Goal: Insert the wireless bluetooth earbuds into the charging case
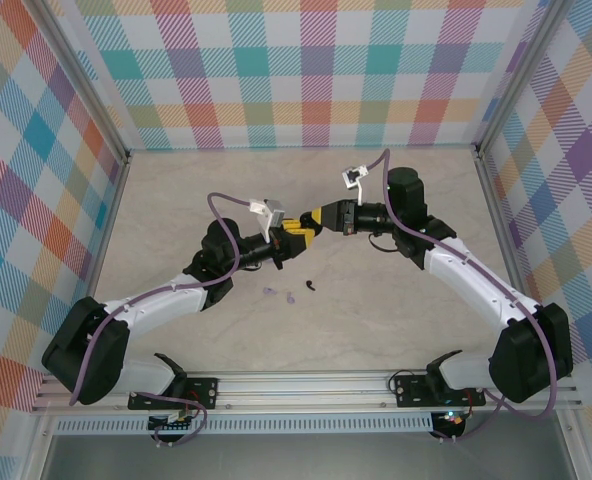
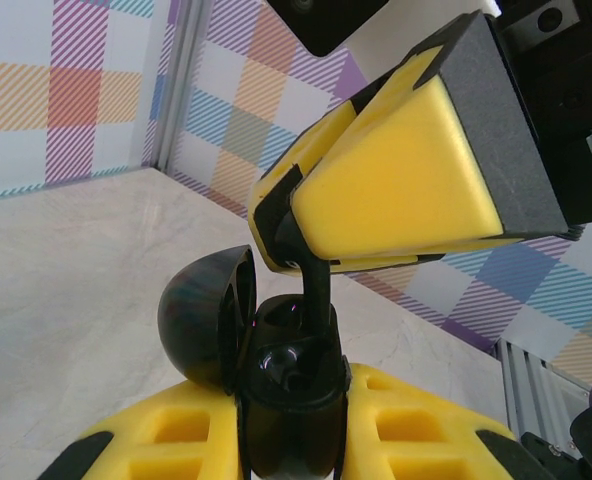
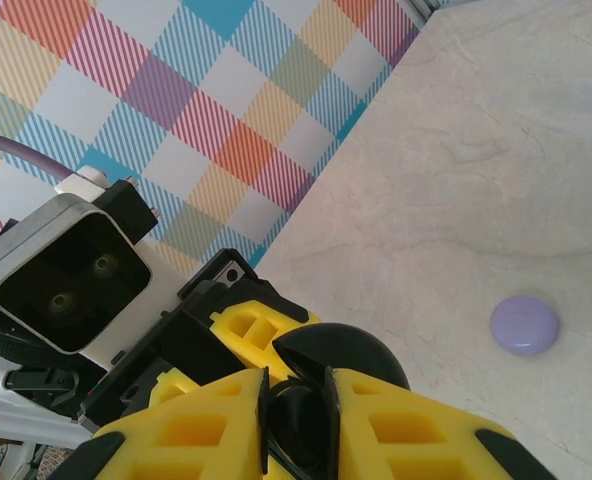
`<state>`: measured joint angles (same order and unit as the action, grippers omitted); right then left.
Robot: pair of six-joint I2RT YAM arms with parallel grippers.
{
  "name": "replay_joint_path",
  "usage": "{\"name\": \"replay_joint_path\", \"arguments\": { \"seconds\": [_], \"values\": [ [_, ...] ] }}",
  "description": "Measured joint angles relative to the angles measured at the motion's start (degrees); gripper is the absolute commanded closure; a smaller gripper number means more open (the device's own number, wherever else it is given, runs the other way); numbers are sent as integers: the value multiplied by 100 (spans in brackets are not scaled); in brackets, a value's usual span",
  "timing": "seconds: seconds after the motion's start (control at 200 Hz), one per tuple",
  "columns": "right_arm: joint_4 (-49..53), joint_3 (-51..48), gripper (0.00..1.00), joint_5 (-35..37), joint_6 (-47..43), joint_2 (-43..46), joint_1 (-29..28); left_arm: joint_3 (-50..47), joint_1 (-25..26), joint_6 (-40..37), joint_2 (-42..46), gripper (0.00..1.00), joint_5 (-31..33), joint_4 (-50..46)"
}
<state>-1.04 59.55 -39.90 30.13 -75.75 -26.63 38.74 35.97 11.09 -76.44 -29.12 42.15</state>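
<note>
Top external: left gripper [image 1: 292, 233] meets right gripper [image 1: 318, 217] mid-table [image 1: 196, 190].

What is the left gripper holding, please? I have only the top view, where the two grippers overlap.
Observer: The left gripper is shut on a black case.
Operator: Is the case open?
Observer: Yes, its lid stands open to one side.
Operator: And what does the right gripper have?
Observer: The right gripper pinches a black bud, whose lower end reaches down to the open case.
</note>
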Motion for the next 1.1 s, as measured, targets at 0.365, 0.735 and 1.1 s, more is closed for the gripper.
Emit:
{"name": "replay_joint_path", "arguments": {
  "seconds": [0.365, 0.735, 1.1],
  "values": [
    [68, 0, 75, 0, -61, 0, -4, 0, 2, -17, 94, 92, 33, -20],
    [79, 0, 64, 2, -107, 15, -11, -2, 2, -17, 157, 92, 33, -90],
    [407, 0, 44, 260, -282, 192, -22, -4, 2, -42, 203, 92, 72, -157]
  ]
}}
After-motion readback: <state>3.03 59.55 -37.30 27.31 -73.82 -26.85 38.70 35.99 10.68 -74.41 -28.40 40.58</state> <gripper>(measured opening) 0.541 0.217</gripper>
